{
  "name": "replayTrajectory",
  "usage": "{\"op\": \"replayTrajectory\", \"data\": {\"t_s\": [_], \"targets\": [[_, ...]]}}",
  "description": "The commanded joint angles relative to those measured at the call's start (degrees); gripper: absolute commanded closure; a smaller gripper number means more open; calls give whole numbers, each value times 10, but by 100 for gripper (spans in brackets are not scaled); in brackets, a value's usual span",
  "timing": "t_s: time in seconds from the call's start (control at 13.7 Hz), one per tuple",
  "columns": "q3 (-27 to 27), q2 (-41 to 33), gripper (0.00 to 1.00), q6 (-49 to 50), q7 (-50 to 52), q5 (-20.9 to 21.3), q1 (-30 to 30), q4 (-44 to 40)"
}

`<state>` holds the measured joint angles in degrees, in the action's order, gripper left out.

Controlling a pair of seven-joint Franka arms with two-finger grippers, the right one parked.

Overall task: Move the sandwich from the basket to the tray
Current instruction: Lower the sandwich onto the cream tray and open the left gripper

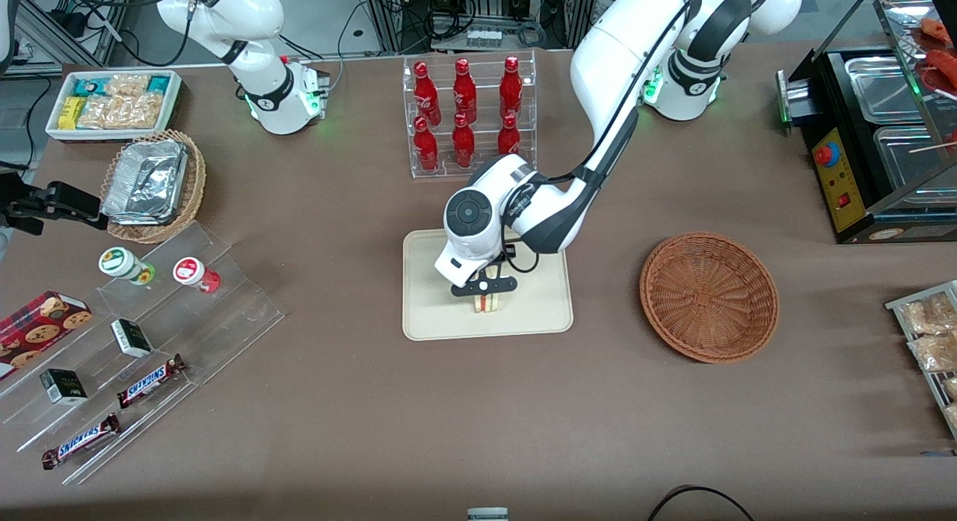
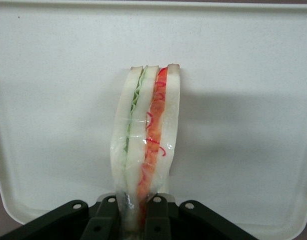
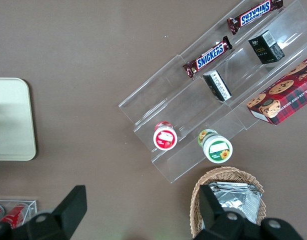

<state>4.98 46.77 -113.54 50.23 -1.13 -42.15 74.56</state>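
Brown cloth covers the worktop [image 1: 523, 431], on which the cream tray [image 1: 426, 312] lies at the middle. Above the tray the end effector [image 1: 484, 291] is held clenched on the sandwich [image 2: 146, 145], whose wrapped wedge is gripped upright with its green and red-orange layers showing. The reddish-brown basket [image 1: 709, 295] sits empty toward the working arm's end. A tan wicker basket [image 1: 191, 188] holding foil containers [image 1: 146, 181] is seen toward the parked arm's end.

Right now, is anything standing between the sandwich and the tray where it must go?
Nothing visible does. The gripper holds the sandwich directly over the tray, whose surface around it is bare; the basket lies empty toward the working arm's end.
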Motion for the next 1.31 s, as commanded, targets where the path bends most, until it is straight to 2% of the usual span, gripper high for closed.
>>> {"op": "replayTrajectory", "data": {"t_s": [0.0, 0.44, 0.51, 0.58, 0.66, 1.02, 1.24], "targets": [[-7, 15, 100, 15, 14, -1, -11, -25], [-8, 19, 99, 11, 26, -1, -14, -24], [-8, 19, 69, 11, 26, -1, -14, -24], [-8, 19, 23, 11, 24, -1, -14, -24], [-8, 18, 0, 10, 21, -1, -14, -24], [-9, 9, 0, 17, 22, 1, -14, -24], [-10, -26, 0, 53, 24, -2, -11, -26]]}}
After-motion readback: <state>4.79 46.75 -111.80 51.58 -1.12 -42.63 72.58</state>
